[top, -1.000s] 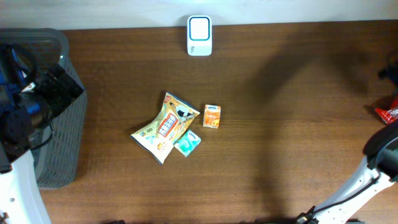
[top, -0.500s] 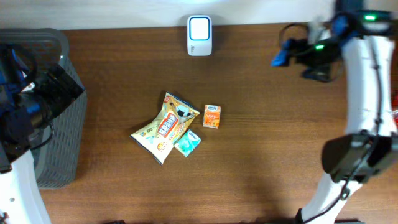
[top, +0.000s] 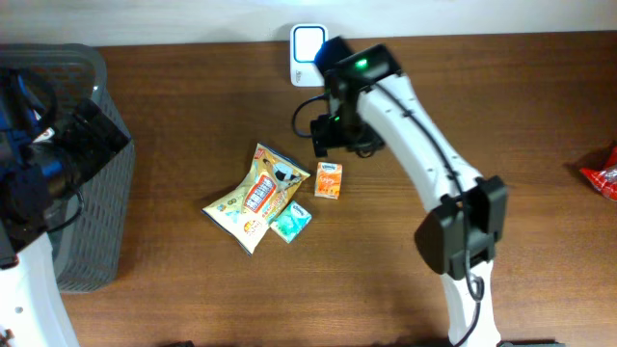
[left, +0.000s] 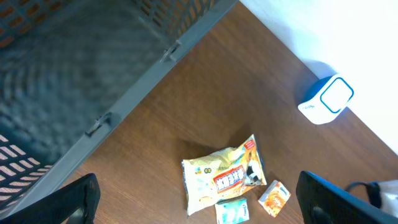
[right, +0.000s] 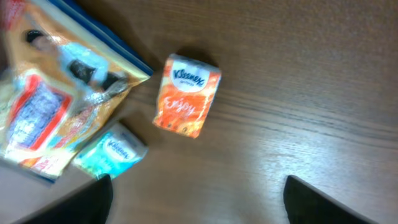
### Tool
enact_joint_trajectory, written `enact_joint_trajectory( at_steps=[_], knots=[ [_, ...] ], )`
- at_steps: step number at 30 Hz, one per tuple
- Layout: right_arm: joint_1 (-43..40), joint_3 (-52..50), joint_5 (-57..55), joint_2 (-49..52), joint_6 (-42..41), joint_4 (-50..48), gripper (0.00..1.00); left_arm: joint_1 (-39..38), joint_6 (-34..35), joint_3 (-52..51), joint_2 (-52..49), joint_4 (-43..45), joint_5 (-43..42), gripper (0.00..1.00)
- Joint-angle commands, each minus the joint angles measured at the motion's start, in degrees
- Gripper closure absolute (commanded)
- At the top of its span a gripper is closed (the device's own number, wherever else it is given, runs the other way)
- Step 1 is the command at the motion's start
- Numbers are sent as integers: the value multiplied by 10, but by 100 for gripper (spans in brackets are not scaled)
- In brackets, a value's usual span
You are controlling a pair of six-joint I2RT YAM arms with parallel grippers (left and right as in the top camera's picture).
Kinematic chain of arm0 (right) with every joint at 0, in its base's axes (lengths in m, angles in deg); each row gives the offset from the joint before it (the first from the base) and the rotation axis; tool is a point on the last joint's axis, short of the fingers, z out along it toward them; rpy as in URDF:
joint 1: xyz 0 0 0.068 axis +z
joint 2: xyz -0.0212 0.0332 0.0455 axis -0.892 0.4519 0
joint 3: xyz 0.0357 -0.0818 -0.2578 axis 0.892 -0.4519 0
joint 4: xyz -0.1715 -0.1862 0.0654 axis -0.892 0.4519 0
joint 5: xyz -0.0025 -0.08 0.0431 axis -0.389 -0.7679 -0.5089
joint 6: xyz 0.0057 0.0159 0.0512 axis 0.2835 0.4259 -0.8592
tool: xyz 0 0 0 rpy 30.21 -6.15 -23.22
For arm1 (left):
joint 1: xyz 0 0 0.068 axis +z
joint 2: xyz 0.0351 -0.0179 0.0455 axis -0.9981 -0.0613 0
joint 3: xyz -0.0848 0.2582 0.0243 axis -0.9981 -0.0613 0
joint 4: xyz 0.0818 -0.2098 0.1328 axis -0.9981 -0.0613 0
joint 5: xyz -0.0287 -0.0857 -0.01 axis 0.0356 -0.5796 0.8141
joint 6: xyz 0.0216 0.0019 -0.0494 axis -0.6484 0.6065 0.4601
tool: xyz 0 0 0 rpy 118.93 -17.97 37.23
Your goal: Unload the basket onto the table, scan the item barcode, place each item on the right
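Three small packages lie grouped near the middle of the wooden table (top: 482, 116): a yellow snack bag (top: 255, 198), a teal tissue pack (top: 290, 221) touching the bag's lower right edge, and an orange Kleenex pack (top: 329, 179) just beside the bag's upper right corner. The right gripper (top: 323, 135) hangs over the table between the orange Kleenex pack and the white scanner (top: 308, 55), which stands at the table's far edge. In the right wrist view its two fingers (right: 93, 199) appear at the lower corners, spread wide with nothing between them, and the orange Kleenex pack lies flat, label up, on the wood ahead of them. The left gripper (left: 199, 205) is held above the grey basket (top: 92, 222) at the table's left end, its fingers likewise well apart and empty. A red packet (top: 603, 176) lies at the table's right edge, well apart from the group
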Motion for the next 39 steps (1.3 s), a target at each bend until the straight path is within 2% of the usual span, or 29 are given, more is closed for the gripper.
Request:
enact_joint_trajectory(
  at_steps=[1,3,8,13,20,24,28,31,32,37,39],
  knots=[
    [30,-3,-64,25,-92,-16,47,2,5,0,1,1,-2,1],
    [43,-3,-66,37,-96,-28,50,2,5,0,1,1,-2,1],
    [71,-3,-66,74,-111,-56,51,2,5,0,1,1,-2,1],
    [77,-3,-117,109,-190,-69,51,2,5,0,1,1,-2,1],
    [83,-35,-94,128,-189,-93,55,2,5,0,1,1,-2,1],
    [84,-60,-94,128,-189,-113,69,2,5,0,1,1,-2,1],
    [84,-84,-111,128,-189,-121,73,2,5,0,1,1,-2,1],
    [84,-88,-114,128,-183,-120,93,2,5,0,1,1,-2,1],
    [84,-87,-113,127,-183,-119,96,2,5,0,1,1,-2,1],
    [70,-51,-86,123,-151,-92,96,2,5,0,1,1,-2,1],
    [50,-12,-15,123,-101,-74,96,2,5,0,1,1,-2,1]
  ],
)
